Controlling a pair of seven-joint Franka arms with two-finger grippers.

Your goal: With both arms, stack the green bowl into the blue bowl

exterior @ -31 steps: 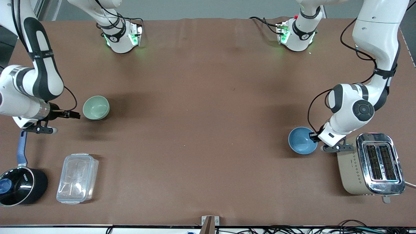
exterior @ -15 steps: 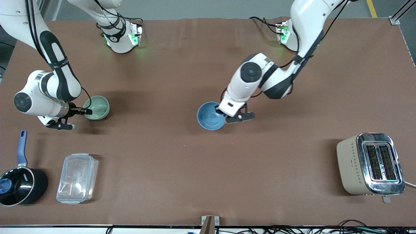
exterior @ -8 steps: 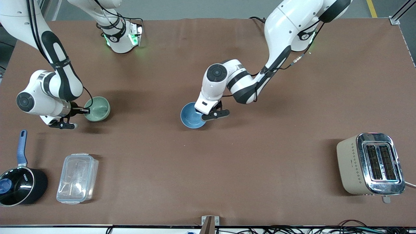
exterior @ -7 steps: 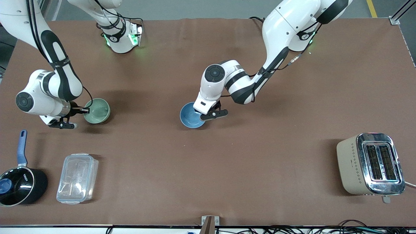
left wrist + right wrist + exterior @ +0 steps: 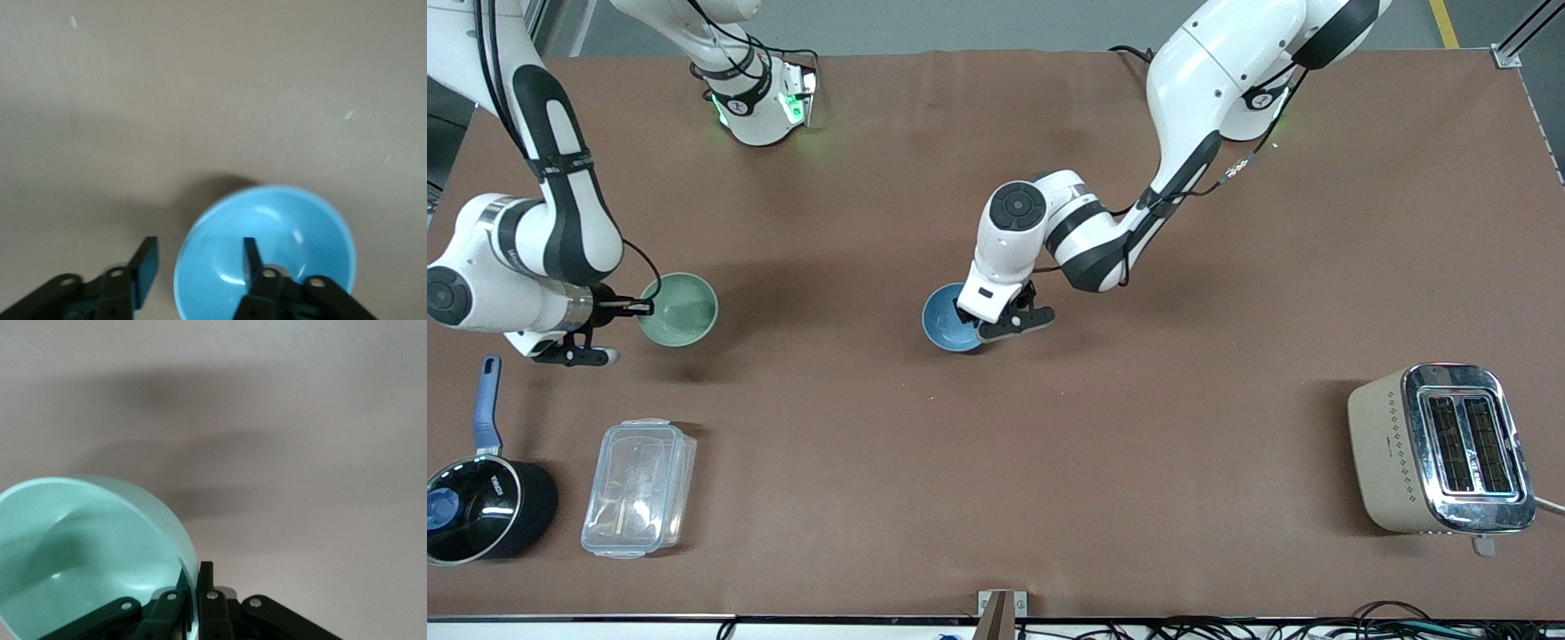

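Observation:
The blue bowl (image 5: 945, 320) stands upright on the brown table near its middle. My left gripper (image 5: 980, 315) is open at the bowl's rim. In the left wrist view the left gripper (image 5: 199, 252) has one finger (image 5: 250, 257) inside the blue bowl (image 5: 293, 243) and the other outside it, neither pressing the rim. The pale green bowl (image 5: 683, 308) is toward the right arm's end of the table. My right gripper (image 5: 639, 308) is shut on its rim. In the right wrist view the right gripper (image 5: 197, 572) pinches the wall of the green bowl (image 5: 87, 540).
A black saucepan (image 5: 480, 508) with a blue handle and a clear plastic container (image 5: 639, 487) lie nearer the front camera than the green bowl. A beige toaster (image 5: 1440, 449) stands at the left arm's end, near the front edge.
My left arm carried the blue bowl from beside the toaster to the table's middle and is still moving with fingers open. My right gripper closed on the green bowl and shifted it slightly toward the right arm's end.

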